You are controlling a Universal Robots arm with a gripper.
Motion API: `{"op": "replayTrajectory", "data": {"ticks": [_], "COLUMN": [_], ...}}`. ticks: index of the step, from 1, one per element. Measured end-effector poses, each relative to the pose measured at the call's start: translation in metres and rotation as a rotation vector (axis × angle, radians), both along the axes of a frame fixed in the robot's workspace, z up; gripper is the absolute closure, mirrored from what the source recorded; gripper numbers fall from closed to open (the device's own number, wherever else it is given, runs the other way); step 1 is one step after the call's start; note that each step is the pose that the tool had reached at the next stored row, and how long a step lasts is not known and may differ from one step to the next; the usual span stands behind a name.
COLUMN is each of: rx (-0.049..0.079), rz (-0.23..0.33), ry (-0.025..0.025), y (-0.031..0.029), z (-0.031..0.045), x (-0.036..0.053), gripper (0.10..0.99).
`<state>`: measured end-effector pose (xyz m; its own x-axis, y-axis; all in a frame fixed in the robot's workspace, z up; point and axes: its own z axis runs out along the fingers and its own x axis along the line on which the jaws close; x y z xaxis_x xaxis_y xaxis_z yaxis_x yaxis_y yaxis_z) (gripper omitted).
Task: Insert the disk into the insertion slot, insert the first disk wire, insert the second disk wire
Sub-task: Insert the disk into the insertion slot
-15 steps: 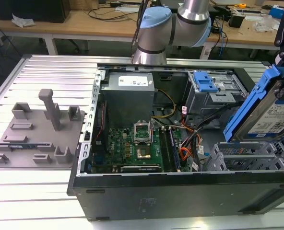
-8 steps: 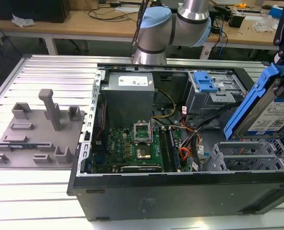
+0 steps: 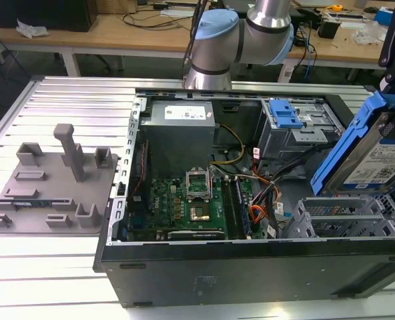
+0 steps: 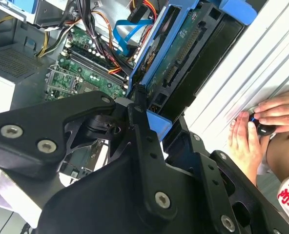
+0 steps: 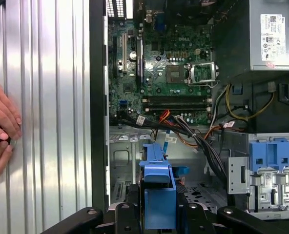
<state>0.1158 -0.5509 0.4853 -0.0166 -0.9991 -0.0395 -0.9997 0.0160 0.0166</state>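
The gripper is clamping the disk at the exterior view's right edge, its long axis tilting steeply, lower end hanging just above the insertion slot at lower right

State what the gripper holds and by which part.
The gripper is shut on the disk, clamping one end of its blue carrier.

Green motherboard, power supply, grey fixture plate
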Motion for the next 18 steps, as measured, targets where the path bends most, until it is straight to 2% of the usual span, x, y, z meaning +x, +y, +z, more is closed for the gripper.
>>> {"op": "replayTrajectory", "data": {"ticks": [18], "rx": [0.000], "rz": [0.000], "ry": [0.0018], "y": [0.0000], "z": [-0.0122], "x": [0.0008], "gripper": [0.722]}}
